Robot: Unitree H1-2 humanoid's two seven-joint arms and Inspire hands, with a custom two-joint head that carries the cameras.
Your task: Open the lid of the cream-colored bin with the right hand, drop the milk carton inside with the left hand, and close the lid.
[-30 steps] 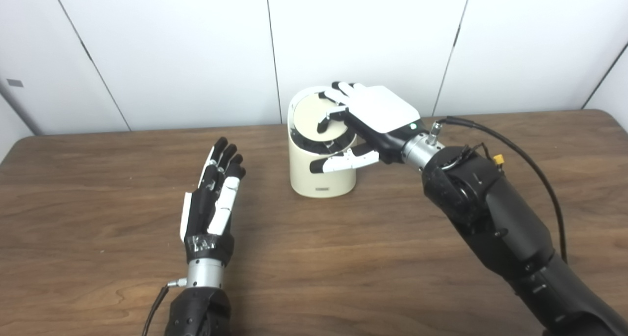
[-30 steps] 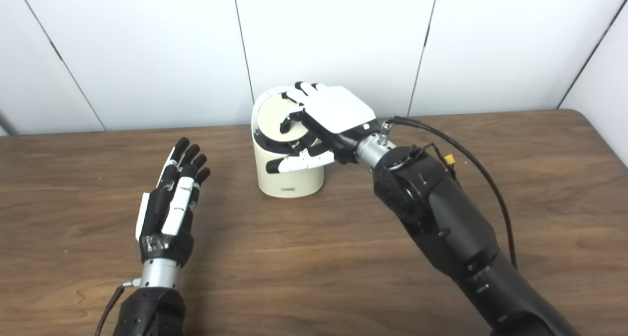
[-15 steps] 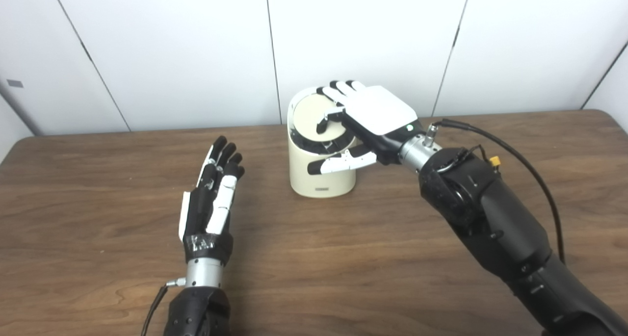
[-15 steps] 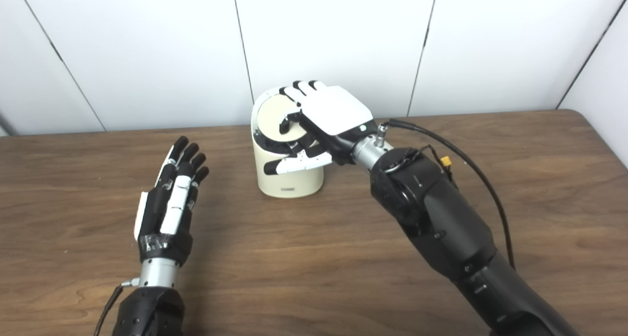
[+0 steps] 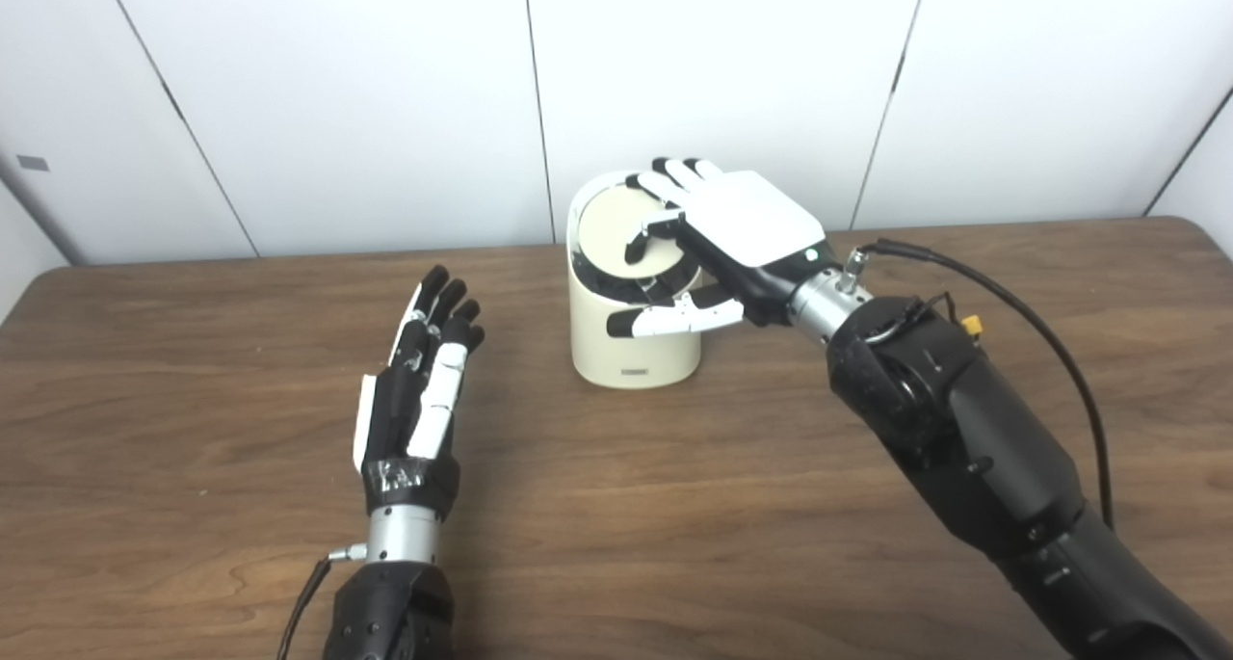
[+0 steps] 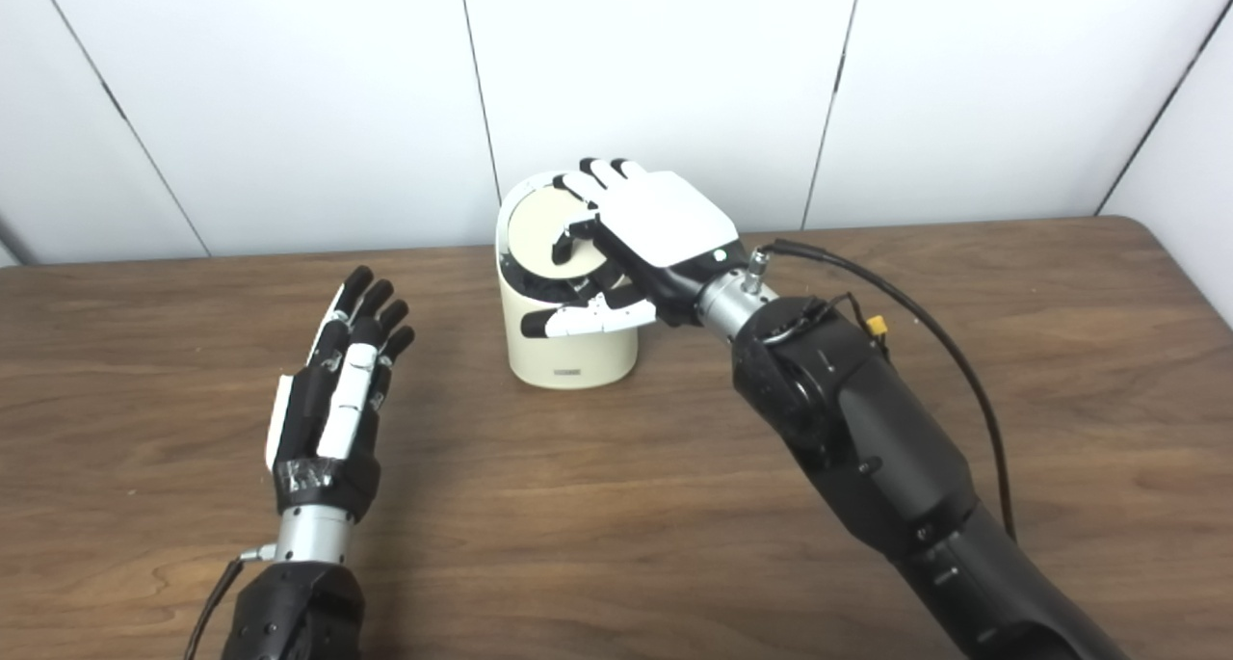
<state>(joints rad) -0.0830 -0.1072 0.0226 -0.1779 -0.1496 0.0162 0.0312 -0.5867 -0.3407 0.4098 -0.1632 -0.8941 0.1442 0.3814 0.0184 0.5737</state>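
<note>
The cream-colored bin (image 5: 631,352) stands at the back middle of the table. Its round lid (image 5: 605,231) lies tilted in a dark rim and faces up. My right hand (image 5: 734,228) lies flat over the lid's right side, fingers stretched across it and thumb in front of the bin's upper wall; it grasps nothing. My left hand (image 5: 420,400) is held above the table left of the bin, open, fingers straight and together, empty. No milk carton shows in either view.
The brown wooden table (image 5: 674,506) runs wide on all sides of the bin. White wall panels stand close behind it. A black cable (image 5: 1040,323) loops off my right forearm.
My right hand shifted slightly left over the lid and came back right; the lid looks the same. The left hand stayed where it was.
</note>
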